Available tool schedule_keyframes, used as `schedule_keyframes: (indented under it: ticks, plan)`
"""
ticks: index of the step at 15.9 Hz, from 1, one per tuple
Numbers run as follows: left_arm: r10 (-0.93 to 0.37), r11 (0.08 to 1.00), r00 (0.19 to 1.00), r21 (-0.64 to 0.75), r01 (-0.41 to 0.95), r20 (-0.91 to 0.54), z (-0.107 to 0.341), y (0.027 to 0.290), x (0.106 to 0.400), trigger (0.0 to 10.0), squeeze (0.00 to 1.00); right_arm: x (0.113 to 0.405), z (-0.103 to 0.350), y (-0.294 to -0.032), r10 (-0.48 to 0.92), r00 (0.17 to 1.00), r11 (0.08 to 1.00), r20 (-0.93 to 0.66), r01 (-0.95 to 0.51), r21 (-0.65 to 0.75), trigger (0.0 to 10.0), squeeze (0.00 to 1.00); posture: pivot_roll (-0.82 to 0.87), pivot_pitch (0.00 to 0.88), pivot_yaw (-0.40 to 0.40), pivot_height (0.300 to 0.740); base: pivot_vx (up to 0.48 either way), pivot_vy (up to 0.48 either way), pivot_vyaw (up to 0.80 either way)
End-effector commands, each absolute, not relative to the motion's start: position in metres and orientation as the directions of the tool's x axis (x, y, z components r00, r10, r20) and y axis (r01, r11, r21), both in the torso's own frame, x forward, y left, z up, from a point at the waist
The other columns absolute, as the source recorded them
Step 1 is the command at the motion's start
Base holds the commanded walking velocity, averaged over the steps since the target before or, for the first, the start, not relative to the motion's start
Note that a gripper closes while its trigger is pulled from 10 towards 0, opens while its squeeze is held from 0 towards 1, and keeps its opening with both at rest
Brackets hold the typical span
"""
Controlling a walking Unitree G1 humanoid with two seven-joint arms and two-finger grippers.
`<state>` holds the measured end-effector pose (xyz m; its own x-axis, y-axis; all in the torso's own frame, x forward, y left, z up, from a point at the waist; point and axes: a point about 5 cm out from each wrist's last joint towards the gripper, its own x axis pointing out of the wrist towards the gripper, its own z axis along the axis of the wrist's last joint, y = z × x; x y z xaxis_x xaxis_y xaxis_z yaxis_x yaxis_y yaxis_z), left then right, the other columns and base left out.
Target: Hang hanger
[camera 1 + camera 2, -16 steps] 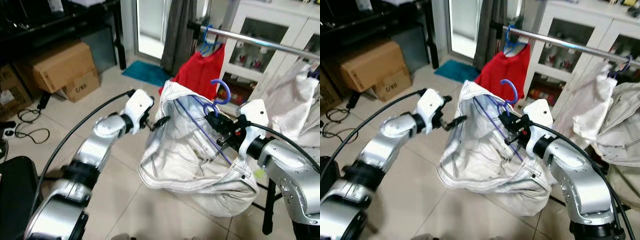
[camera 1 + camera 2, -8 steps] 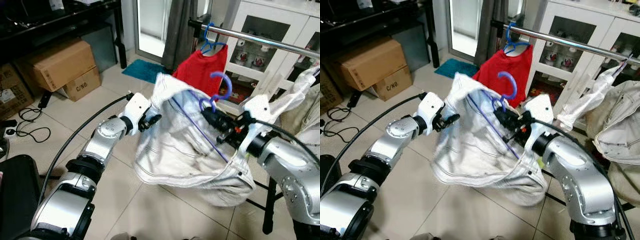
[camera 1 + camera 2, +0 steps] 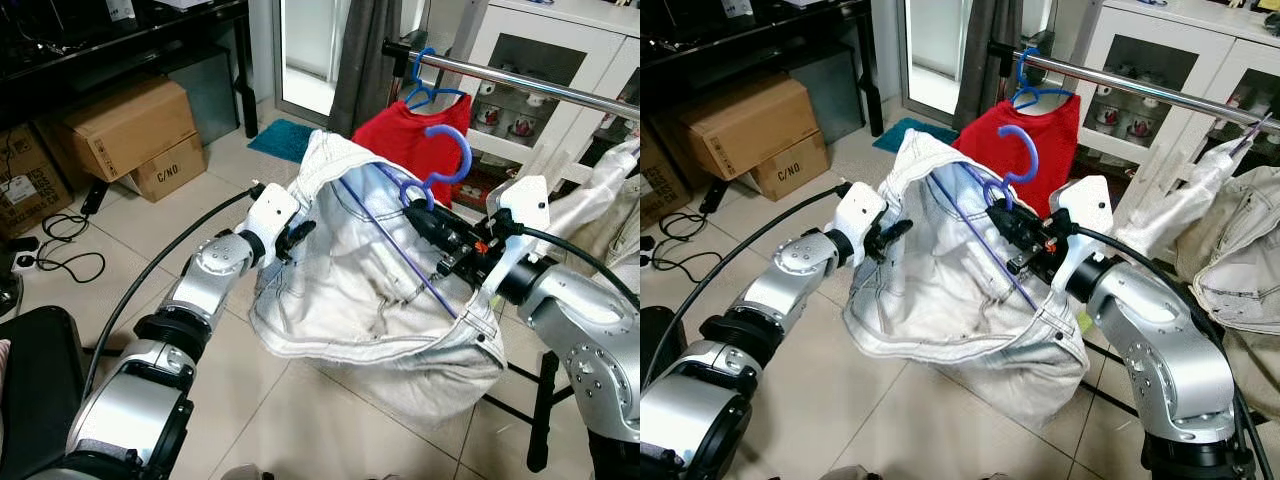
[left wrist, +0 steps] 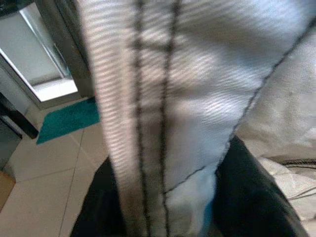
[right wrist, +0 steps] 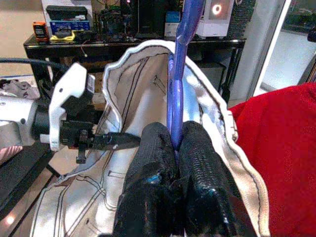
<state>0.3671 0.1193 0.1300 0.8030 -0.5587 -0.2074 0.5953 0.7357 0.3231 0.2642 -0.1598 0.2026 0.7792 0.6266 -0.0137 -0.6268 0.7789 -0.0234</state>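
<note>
The right hand [image 3: 428,222] has its two black fingers [image 5: 197,163] pressed together on the neck of the blue hanger [image 3: 440,165], just under its curled hook, which stands up in front of a red shirt [image 3: 410,140]. From that grip the hanger's thin blue arm slants down inside the open collar of a white jacket [image 3: 370,300], which drapes from the hanger and sags in a wide loop between the two silver arms, clear of the tiled floor [image 3: 230,400]. The left hand [image 3: 297,235] is open at the jacket's seamed edge on the robot's left side, its fingers apart so that the fabric lies between them in the left wrist view, with dark stitching lines running along it. Behind the hanger's hook, a metal rail [image 3: 540,85] runs across the scene, and a second blue hanger [image 3: 425,85] carrying the red shirt already hangs from it; the held hanger's hook sits below the rail and is not on it. More pale garments [image 3: 1230,250] hang from the rail farther to the robot's right, in front of a white glass-fronted cabinet [image 3: 1160,70]. Off to the robot's left, cardboard boxes [image 3: 120,130] stand on the floor beside a dark desk [image 3: 130,40], with black cables [image 3: 60,250] lying near them and a teal mat [image 3: 285,140] by the doorway.
</note>
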Motion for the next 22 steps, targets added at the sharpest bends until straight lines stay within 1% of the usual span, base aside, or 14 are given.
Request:
schedule_keyframes:
  ticks: [1,5,8,10,11,13,14,16,17,18,19,20,21,22]
  plan:
    - [-0.574,0.729,0.802,0.342,0.593,-0.166,0.141,0.114,0.368,0.0,0.00,0.266,0.216,-0.164,0.617,0.786,0.787,0.039,-0.615,-0.058,0.0,0.00,-0.06,0.000,-0.018,0.740,0.000,0.000,0.00]
    - [-0.555,0.742,0.817,0.350,0.572,-0.160,0.140,0.117,0.366,0.0,0.00,0.269,0.214,-0.162,0.618,0.786,0.786,0.030,-0.615,-0.060,0.0,0.00,-0.06,0.000,-0.021,0.740,0.000,0.000,0.00]
    - [-0.557,0.714,0.815,0.408,0.568,-0.159,0.153,0.123,0.364,0.0,0.00,0.273,0.204,-0.165,0.580,0.813,0.809,-0.041,-0.581,-0.083,0.0,0.00,-0.06,0.000,-0.020,0.740,0.000,0.000,0.00]
    - [-0.605,0.674,0.777,0.408,0.616,-0.175,0.165,0.125,0.360,0.0,0.00,0.275,0.196,-0.166,0.556,0.826,0.818,-0.092,-0.563,-0.114,0.0,0.00,-0.06,0.000,-0.018,0.740,0.000,0.000,0.00]
    - [-0.644,0.641,0.741,0.395,0.658,-0.190,0.173,0.127,0.357,0.0,0.00,0.275,0.190,-0.165,0.548,0.827,0.816,-0.126,-0.561,-0.135,0.0,0.00,-0.06,0.000,-0.017,0.740,0.000,0.000,0.00]
    - [-0.711,0.624,0.688,0.318,0.714,-0.149,0.201,0.133,0.353,0.0,0.00,0.273,0.180,-0.160,0.573,0.797,0.778,-0.191,-0.602,-0.179,0.0,0.00,-0.05,0.000,-0.017,0.740,0.000,0.000,0.00]
    - [-0.712,0.631,0.690,0.311,0.711,-0.135,0.206,0.135,0.354,0.0,0.00,0.272,0.179,-0.158,0.584,0.787,0.767,-0.198,-0.615,-0.183,0.0,0.00,-0.05,0.000,-0.017,0.740,0.000,0.000,0.00]
    - [-0.671,0.686,0.738,0.315,0.655,-0.073,0.229,0.147,0.363,0.0,0.00,0.262,0.174,-0.147,0.680,0.689,0.659,-0.251,-0.725,-0.202,0.0,0.00,-0.05,0.000,-0.012,0.740,0.000,0.000,0.00]
    - [-0.670,0.687,0.740,0.324,0.650,-0.064,0.234,0.148,0.365,0.0,0.00,0.257,0.171,-0.145,0.708,0.648,0.617,-0.280,-0.761,-0.202,0.0,0.00,-0.06,0.000,-0.011,0.740,0.000,0.000,0.00]
    - [-0.693,0.677,0.719,0.298,0.673,-0.048,0.239,0.145,0.364,0.0,0.00,0.253,0.164,-0.143,0.717,0.614,0.584,-0.330,-0.788,-0.197,0.0,0.00,-0.06,0.000,-0.006,0.740,0.000,0.000,0.00]
    - [-0.726,0.658,0.688,0.272,0.702,-0.021,0.245,0.140,0.361,0.0,0.00,0.251,0.158,-0.143,0.712,0.595,0.560,-0.373,-0.802,-0.211,0.0,0.00,-0.06,0.000,-0.006,0.740,0.000,0.000,0.00]
    - [-0.773,0.620,0.634,0.240,0.747,0.024,0.253,0.133,0.356,0.0,0.00,0.250,0.151,-0.144,0.690,0.588,0.547,-0.422,-0.805,-0.228,0.0,0.00,-0.06,0.000,-0.002,0.740,0.000,0.000,0.00]
    - [-0.791,0.602,0.610,0.222,0.767,0.037,0.256,0.129,0.354,0.0,0.00,0.251,0.148,-0.145,0.674,0.592,0.548,-0.443,-0.802,-0.238,0.0,0.00,-0.06,0.000,0.000,0.740,0.000,0.000,0.00]
    - [-0.780,0.607,0.626,0.248,0.755,0.004,0.252,0.129,0.356,0.0,0.00,0.253,0.150,-0.143,0.685,0.599,0.561,-0.414,-0.797,-0.224,0.0,0.00,-0.06,0.000,0.001,0.740,0.000,0.000,0.00]
